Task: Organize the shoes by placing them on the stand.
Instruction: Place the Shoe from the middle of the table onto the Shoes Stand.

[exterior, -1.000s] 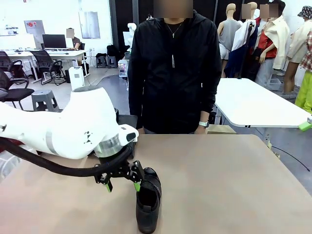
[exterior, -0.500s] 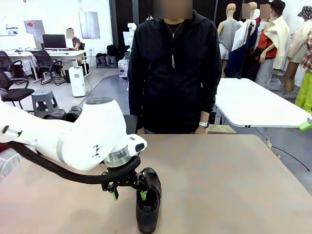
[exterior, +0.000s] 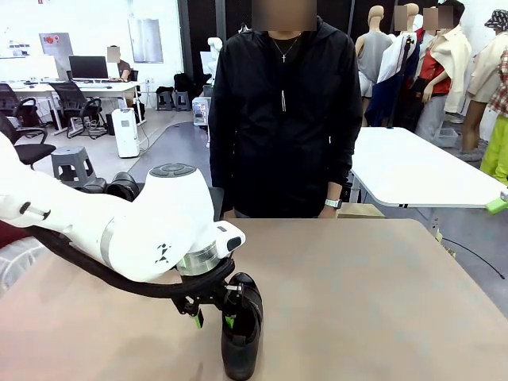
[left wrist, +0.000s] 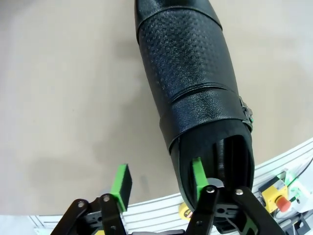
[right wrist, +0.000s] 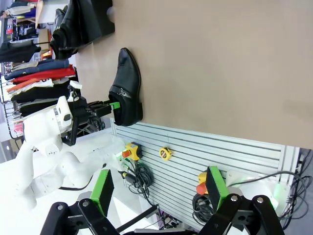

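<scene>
Lowered since earlier, left gripper [left wrist: 159, 178] straddles the shoe [left wrist: 188, 83] collar, one pad inside, jaws apart, ready to clamp.

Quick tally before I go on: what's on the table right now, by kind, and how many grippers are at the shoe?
Shoes on the table: 1, the black shoe
Grippers at the shoe: 1, the left gripper, one finger inside the shoe's opening, the other outside
Total: 2
</scene>
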